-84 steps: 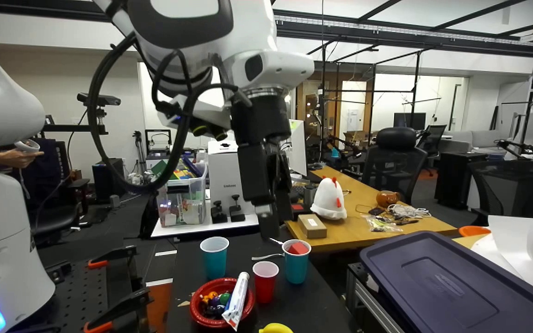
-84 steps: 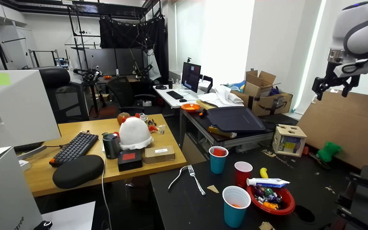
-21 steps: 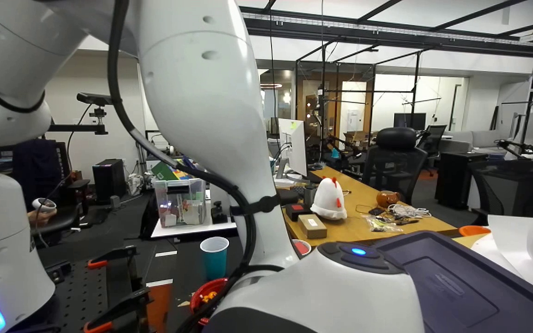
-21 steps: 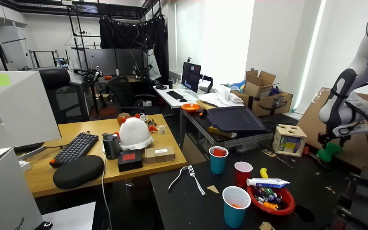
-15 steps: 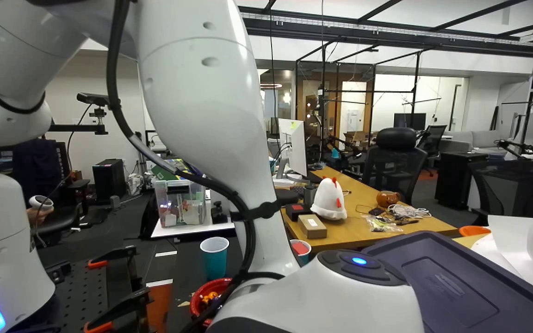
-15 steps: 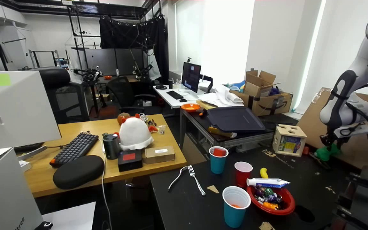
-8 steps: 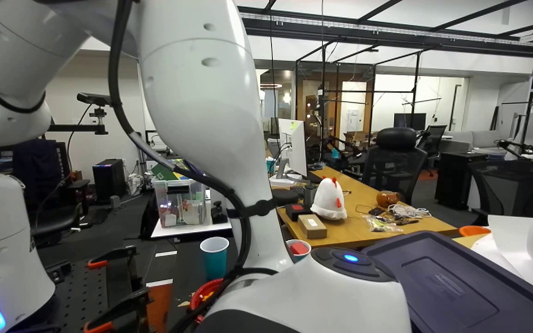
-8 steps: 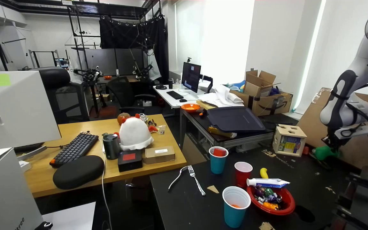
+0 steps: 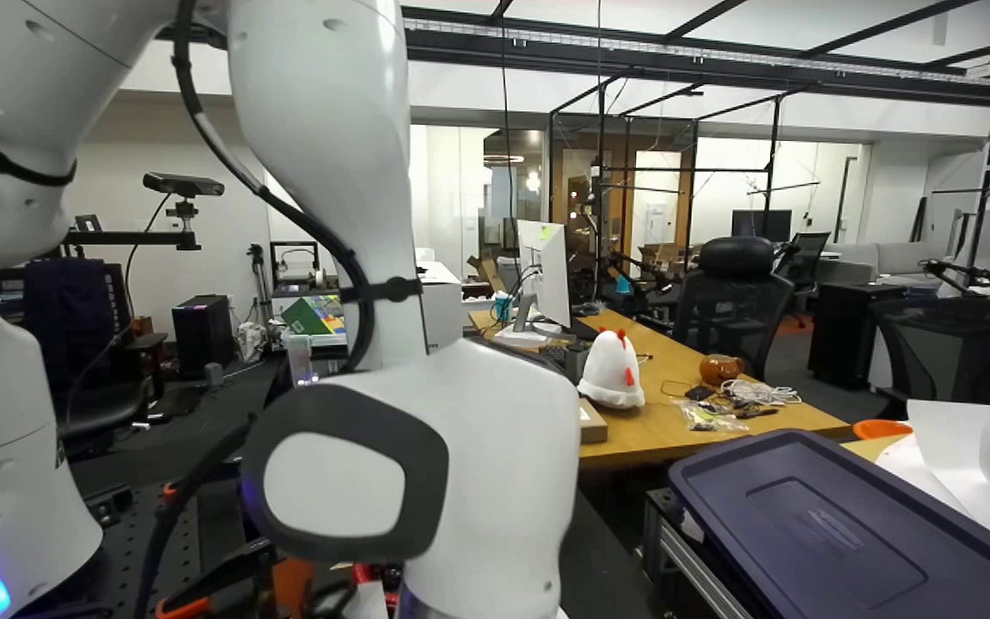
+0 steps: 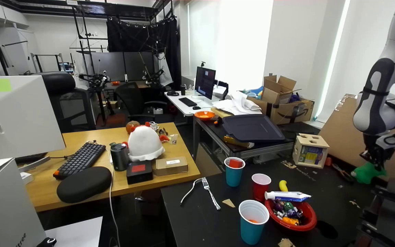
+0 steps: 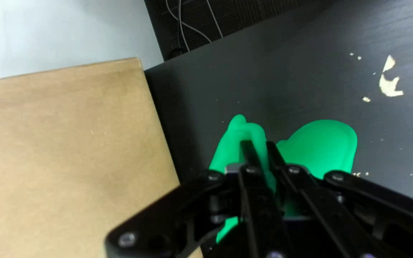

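Note:
A soft-looking, smooth green object (image 11: 323, 143) lies low over the black tabletop, its two lobes spreading to either side of my gripper (image 11: 259, 145). The black fingers (image 11: 251, 152) pinch a narrow fold of it, and green shows in the thin gap between them. In an exterior view the gripper (image 10: 375, 161) points down at the green object (image 10: 363, 173), beside a brown cardboard panel (image 10: 341, 127). Whether the object still touches the table is unclear. In another exterior view my arm (image 9: 495, 447) hides both the gripper and the object.
A dark tool (image 10: 342, 172) and a wooden shape box (image 10: 310, 151) are near the panel. Farther along the table stand a red bowl (image 10: 312, 221) of candies with a toothpaste tube (image 10: 288, 196), a banana (image 10: 283, 185), a red cup (image 10: 260, 192) and teal cups (image 10: 249, 228).
The jaws have come together on the green object. It has shifted with the gripper away from the shape box, to the right in an exterior view, uncovering the dark tool.

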`<state>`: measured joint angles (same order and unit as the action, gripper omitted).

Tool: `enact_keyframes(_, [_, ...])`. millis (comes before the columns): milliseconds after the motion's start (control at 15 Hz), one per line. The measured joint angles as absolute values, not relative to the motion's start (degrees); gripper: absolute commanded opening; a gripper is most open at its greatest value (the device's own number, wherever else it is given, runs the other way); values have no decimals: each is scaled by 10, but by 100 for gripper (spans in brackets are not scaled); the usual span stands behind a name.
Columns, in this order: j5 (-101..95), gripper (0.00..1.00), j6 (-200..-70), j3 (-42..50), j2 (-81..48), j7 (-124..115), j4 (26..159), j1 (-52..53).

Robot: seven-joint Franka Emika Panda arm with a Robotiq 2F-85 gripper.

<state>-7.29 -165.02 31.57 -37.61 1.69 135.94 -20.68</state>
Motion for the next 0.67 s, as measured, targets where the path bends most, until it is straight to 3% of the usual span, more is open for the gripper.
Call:
enact_keyframes(333, [-119, 2, -1650, 447, -272, -41, 1474, -34])
enact_keyframes(667, [-168, 2, -1649, 572, -201, -97, 1496, 114])
